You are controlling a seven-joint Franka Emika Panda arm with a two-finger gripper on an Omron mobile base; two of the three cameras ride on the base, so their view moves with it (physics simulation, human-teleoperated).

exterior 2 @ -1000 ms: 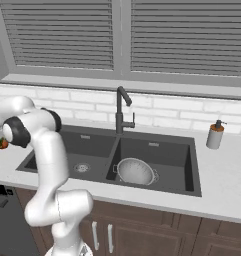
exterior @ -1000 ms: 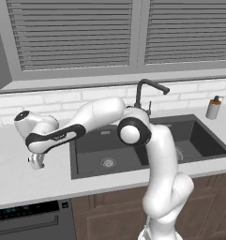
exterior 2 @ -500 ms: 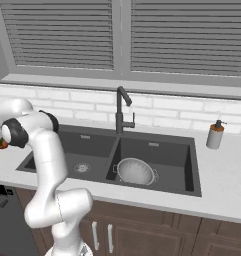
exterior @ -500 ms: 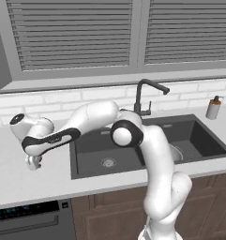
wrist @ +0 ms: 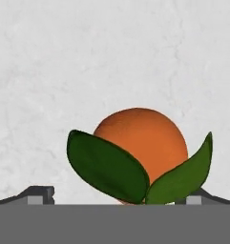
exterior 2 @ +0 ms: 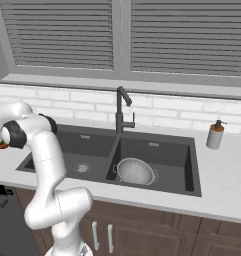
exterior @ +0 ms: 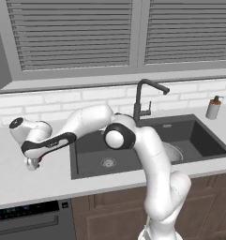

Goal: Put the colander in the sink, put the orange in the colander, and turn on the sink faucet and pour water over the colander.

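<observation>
The orange [wrist: 140, 143] rests on the worktop [exterior: 20, 183] left of the sink [exterior 2: 157, 182], between the spread fingers of the pincer [wrist: 114, 196]. The colander [exterior 2: 136, 171] sits in the right basin. Close only when centred; an off-centre squeeze is likely to roll the round fruit away.

Backdrop: two windows [exterior: 70, 35] side by side, grey slatted blinds fully lowered, grey frame and sill. Below the sill, white brick-pattern tile backsplash [exterior 2: 162, 112]. Worktop [exterior: 20, 180] pale, lightly speckled stone, running left to right. Brown wooden cabinets [exterior 2: 142, 235] under it, with slim metal handles. Dark appliance front [exterior: 25, 220] at lower left. Pale soap dispenser [exterior 2: 214, 135] on worktop, far right. Lighting even, soft.
</observation>
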